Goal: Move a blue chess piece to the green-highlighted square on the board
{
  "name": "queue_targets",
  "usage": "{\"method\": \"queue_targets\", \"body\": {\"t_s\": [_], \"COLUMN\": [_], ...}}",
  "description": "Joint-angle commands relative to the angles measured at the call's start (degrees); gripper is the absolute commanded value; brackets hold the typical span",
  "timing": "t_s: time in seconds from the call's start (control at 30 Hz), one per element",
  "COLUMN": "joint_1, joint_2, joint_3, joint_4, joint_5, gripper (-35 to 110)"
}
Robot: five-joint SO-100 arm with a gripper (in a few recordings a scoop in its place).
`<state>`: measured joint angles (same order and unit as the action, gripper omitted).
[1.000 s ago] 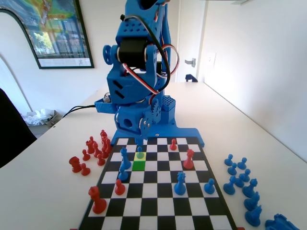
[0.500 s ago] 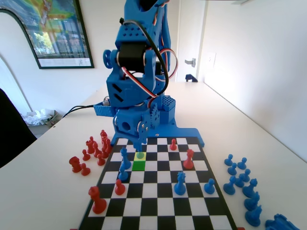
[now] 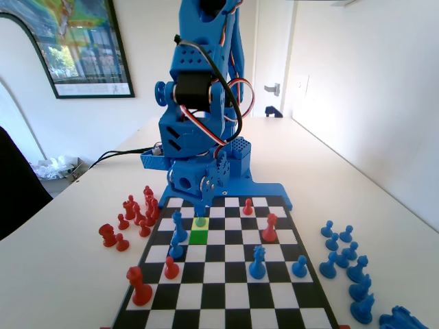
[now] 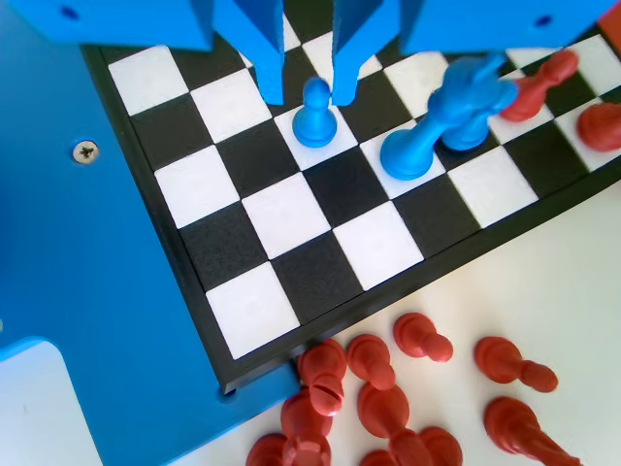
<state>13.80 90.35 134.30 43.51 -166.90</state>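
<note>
step in hand: we judge it is the grasp of the blue chess piece (image 4: 314,115), with the gripper (image 4: 309,89) lowered over it.
fingers: parted a little wider than the pawn's head, one jaw on each side of it in the wrist view; the right jaw looks to be just touching the head, the left one apart, so we hold nothing yet.
blue chess piece: upright on a white square in the wrist view; in the fixed view it (image 3: 200,221) stands on the pale yellow square (image 3: 200,223), directly behind the green-highlighted square (image 3: 199,237).
how to do it well: we would close evenly on the head so the pawn does not tip, lift straight up, then carry it one square toward the fixed camera and set it down upright, clear of the tall blue piece (image 3: 179,227) just left of the green-highlighted square.
count, on the board (image 3: 226,301): in the fixed view about five blue and four red pieces, though some overlap.
count, off the board: a blue cluster to its right and a red cluster to its left; too crowded to count surely.
</note>
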Motion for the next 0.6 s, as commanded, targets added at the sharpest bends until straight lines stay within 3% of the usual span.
{"method": "queue_targets", "body": {"t_s": [0.0,0.57], "joint_1": [0.5,0.3], "joint_2": [1.1,-2.6], "joint_3": [0.3,-3.1], "joint_4": [0.0,-0.1], "joint_5": [-23.8,-22.7], "gripper": [9,9]}}
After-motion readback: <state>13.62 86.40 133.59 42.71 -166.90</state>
